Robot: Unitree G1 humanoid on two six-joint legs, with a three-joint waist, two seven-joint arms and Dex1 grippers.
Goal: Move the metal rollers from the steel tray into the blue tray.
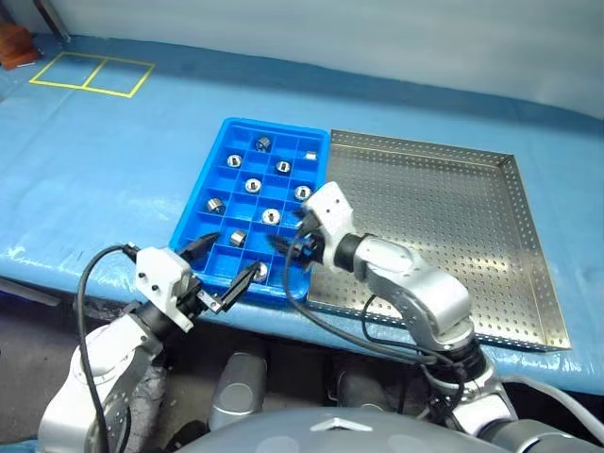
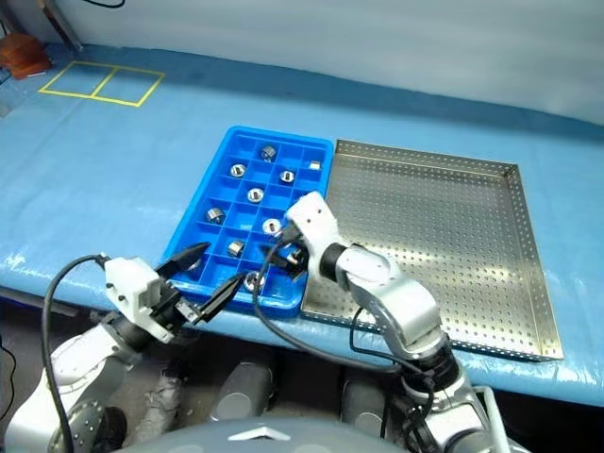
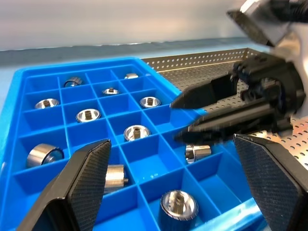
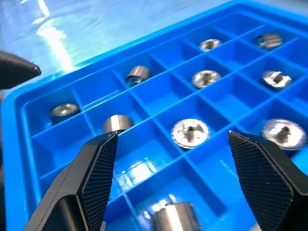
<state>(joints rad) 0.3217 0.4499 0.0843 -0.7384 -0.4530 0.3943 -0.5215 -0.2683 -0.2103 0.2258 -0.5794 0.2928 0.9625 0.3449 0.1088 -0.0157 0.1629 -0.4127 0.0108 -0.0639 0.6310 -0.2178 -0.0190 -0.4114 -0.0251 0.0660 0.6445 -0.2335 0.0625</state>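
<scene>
The blue tray (image 1: 203, 212) is lying on the blue-covered table (image 1: 113, 170), and everything here is placed against it. The steel tray (image 1: 444, 226) is sitting right beside the blue tray's right long edge, apparently touching it, and its holed floor is showing bare. The metal rollers (image 1: 253, 185) are resting in the blue tray's square compartments, one to a compartment, scattered from the far end to the near end; some are standing on end with the centre hole facing up, others are lying on their sides. One roller (image 3: 198, 151) is sitting in a compartment of the tray's right column, directly beneath the right gripper's tips.

The right gripper (image 1: 293, 247) is hovering over the blue tray's near right part, reaching in from the steel tray's side, its two black fingers (image 4: 262, 180) standing apart with nothing between them. The left gripper (image 1: 224, 269) is hanging at the blue tray's near edge, pointing in over the nearest row, its fingers (image 3: 86, 180) spread wide and empty. Another roller (image 3: 178, 206) is standing upright in the near row between those spread fingers, untouched.

Yellow tape squares (image 1: 92, 75) are marking the table well beyond the blue tray's far left corner.
</scene>
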